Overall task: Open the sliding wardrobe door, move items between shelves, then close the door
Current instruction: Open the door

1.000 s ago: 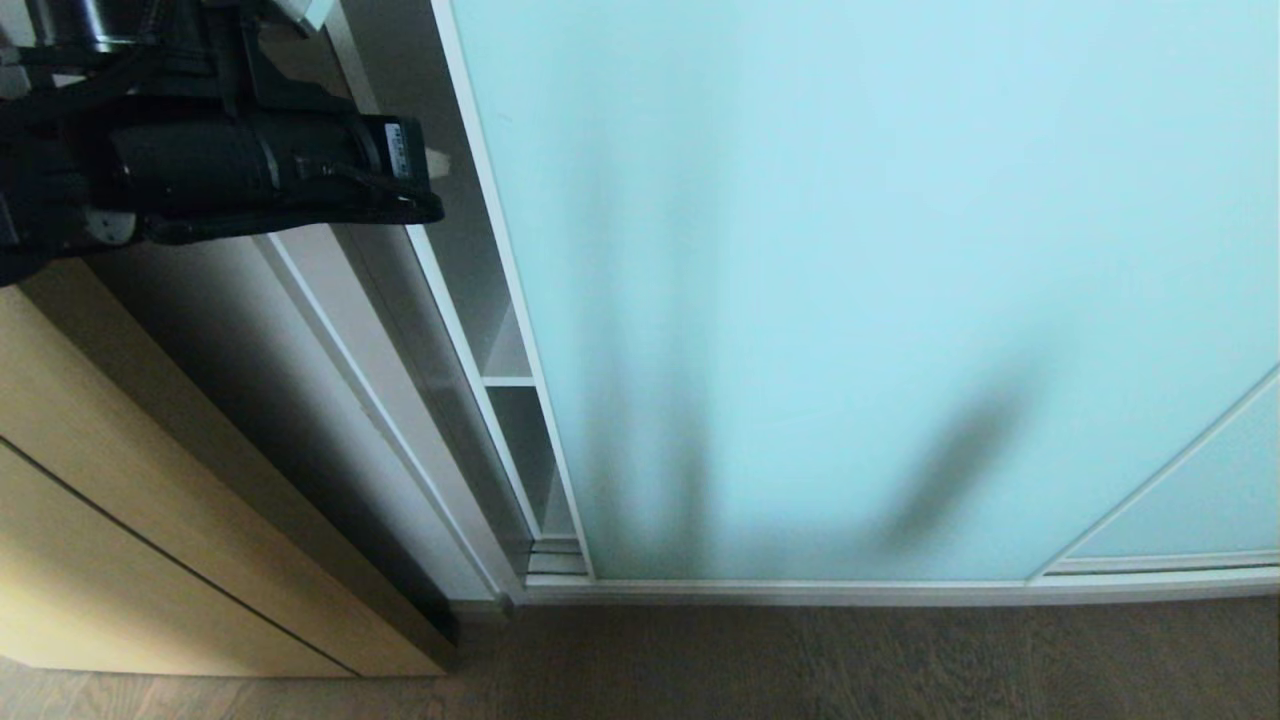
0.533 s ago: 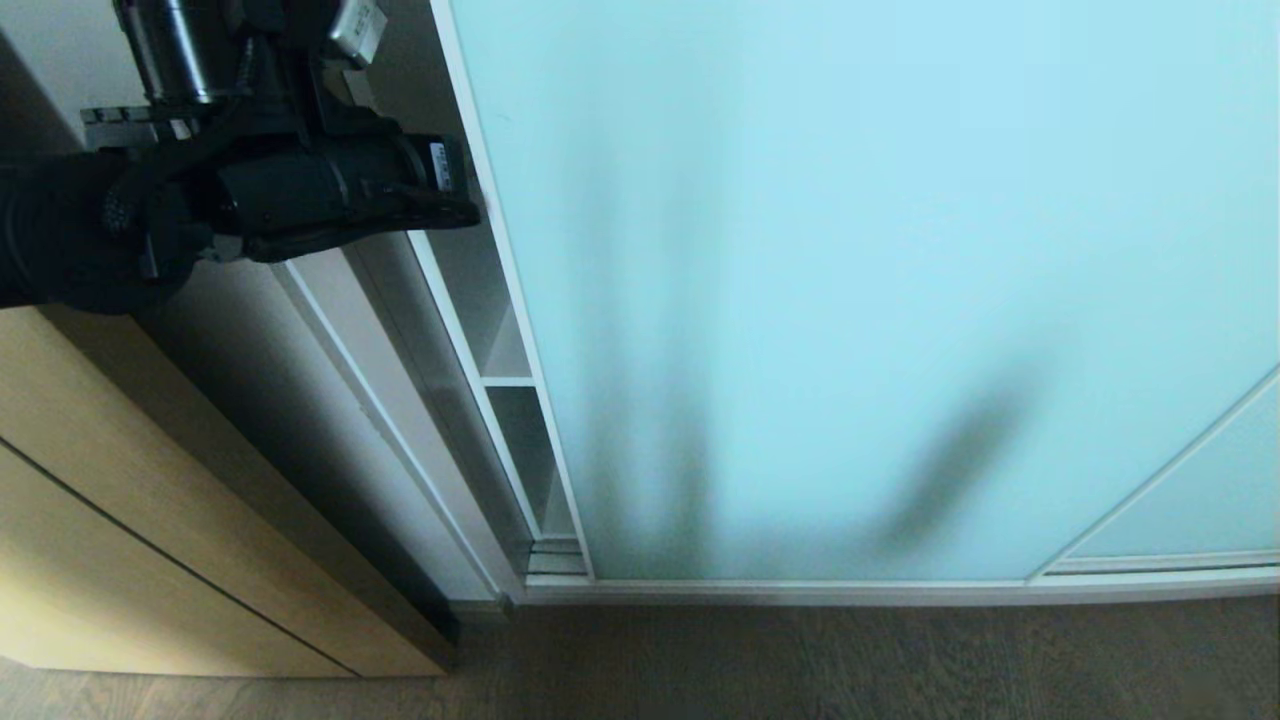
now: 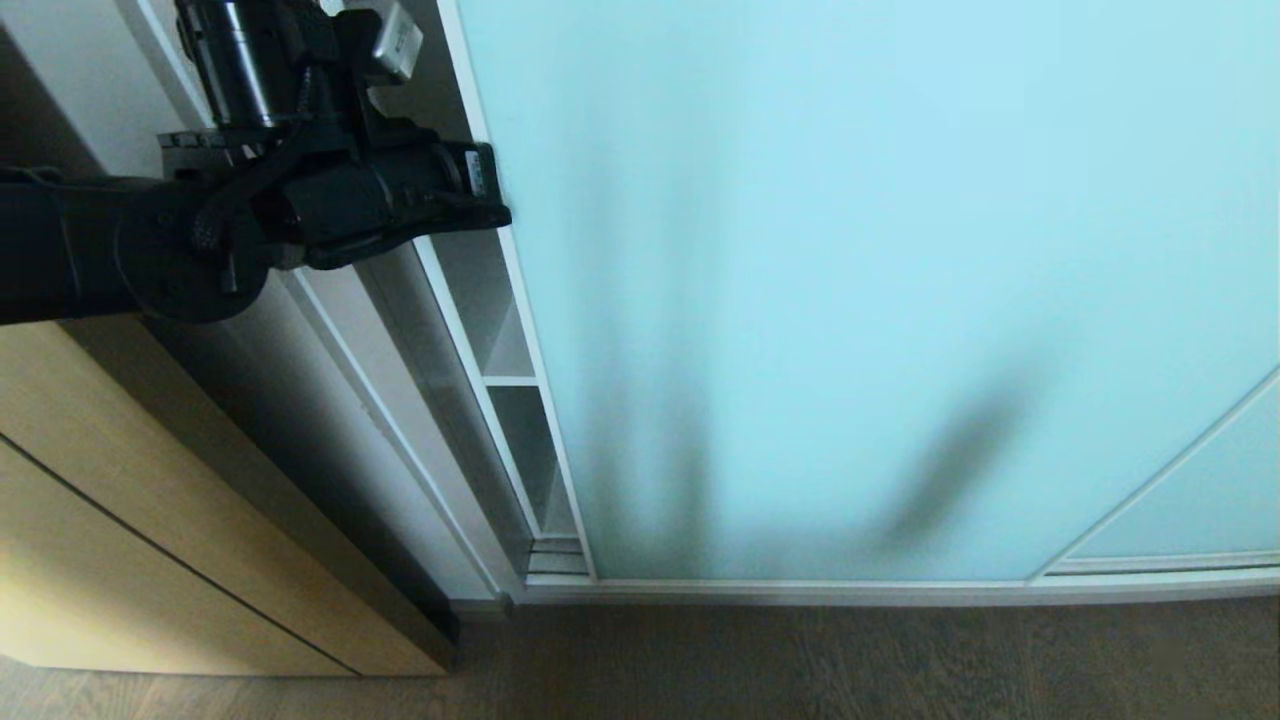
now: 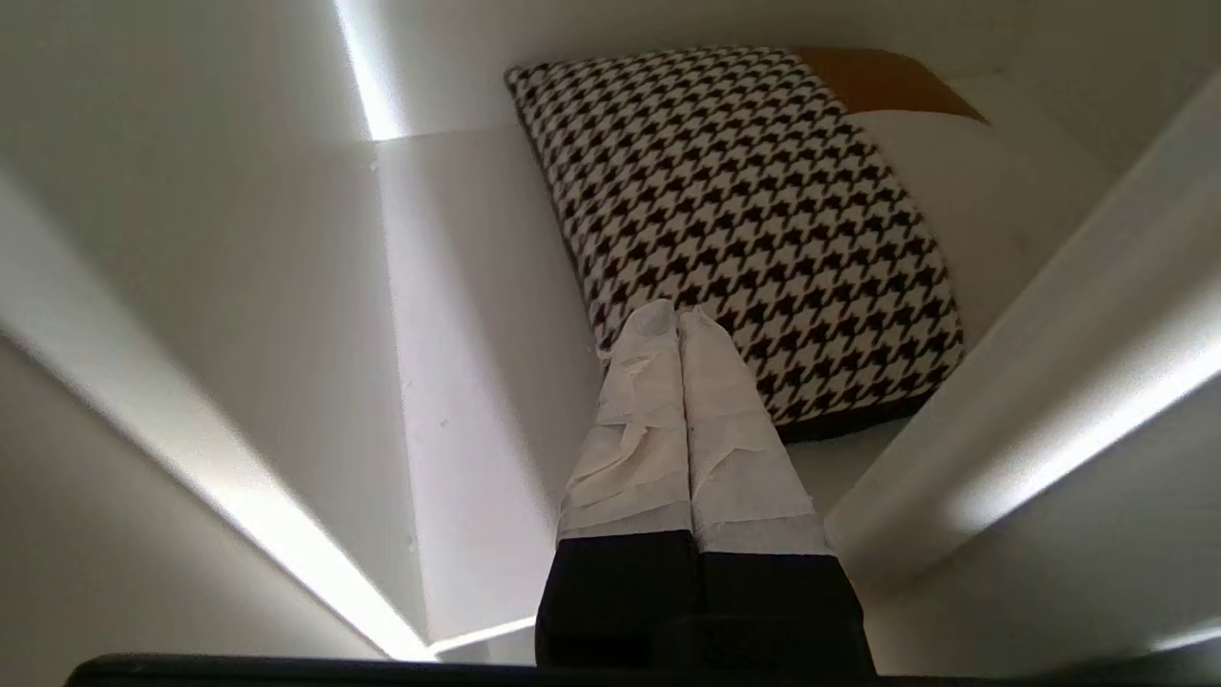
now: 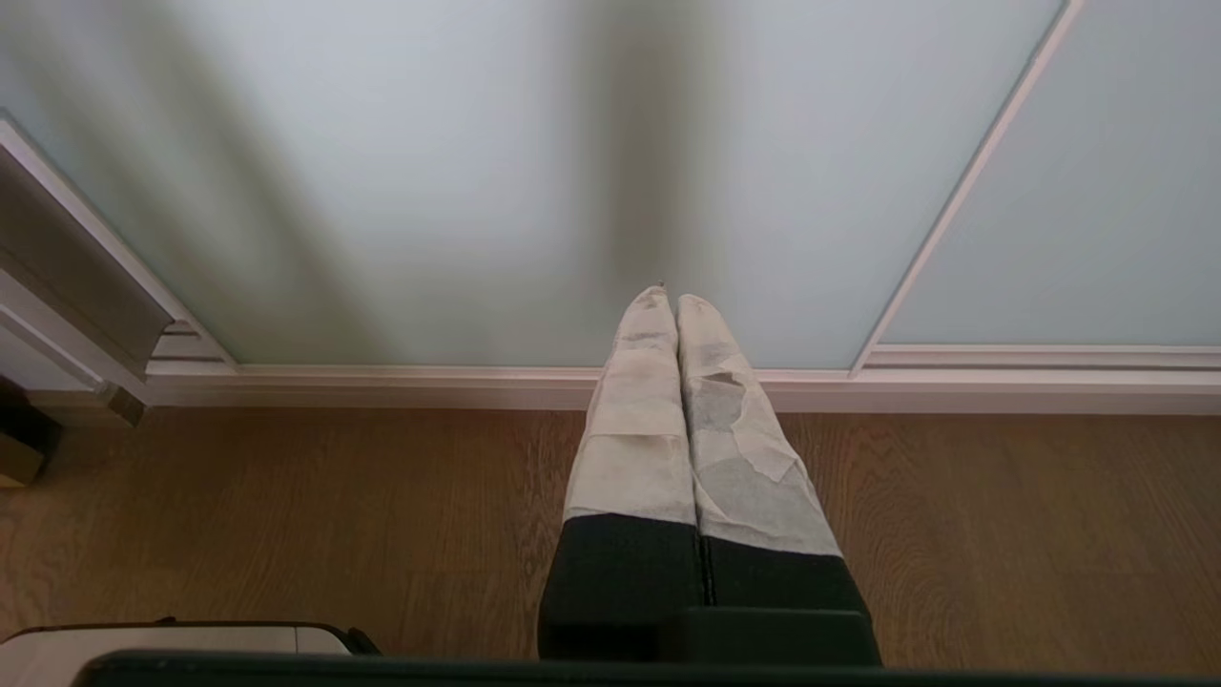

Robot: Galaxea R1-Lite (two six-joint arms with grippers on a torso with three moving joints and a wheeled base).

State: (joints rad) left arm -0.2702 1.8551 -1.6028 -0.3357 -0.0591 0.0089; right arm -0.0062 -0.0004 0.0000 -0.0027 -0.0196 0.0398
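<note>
While the sliding wardrobe door (image 3: 850,290) of frosted aqua glass is covering most of the wardrobe front, only a narrow gap is showing at its left edge, with white shelves (image 3: 508,378) visible inside. Reaching in from the left side of the head view, the left pincer (image 3: 495,213) is sitting with its tip at the door's thin pale frame; whether it is actually touching the frame cannot be told from this angle. In the left wrist view the left pincer (image 4: 677,313) is clenched, its tape-wrapped fingers (image 4: 637,420) pressed together with nothing between them, and pointing into a white shelf compartment. A square patchwork cushion (image 4: 754,219) in black-and-white houndstooth, with brown and cream patches along its far side, is lying flat on the shelf board (image 4: 458,382), its near corner just beyond the fingertips. The right pincer (image 5: 668,298) is hanging low in front of the door, likewise clenched and empty, aiming at the bottom rail (image 5: 458,382) above the wooden floor (image 5: 286,515). A light wooden cabinet (image 3: 130,520) is standing to the left of the wardrobe.
</note>
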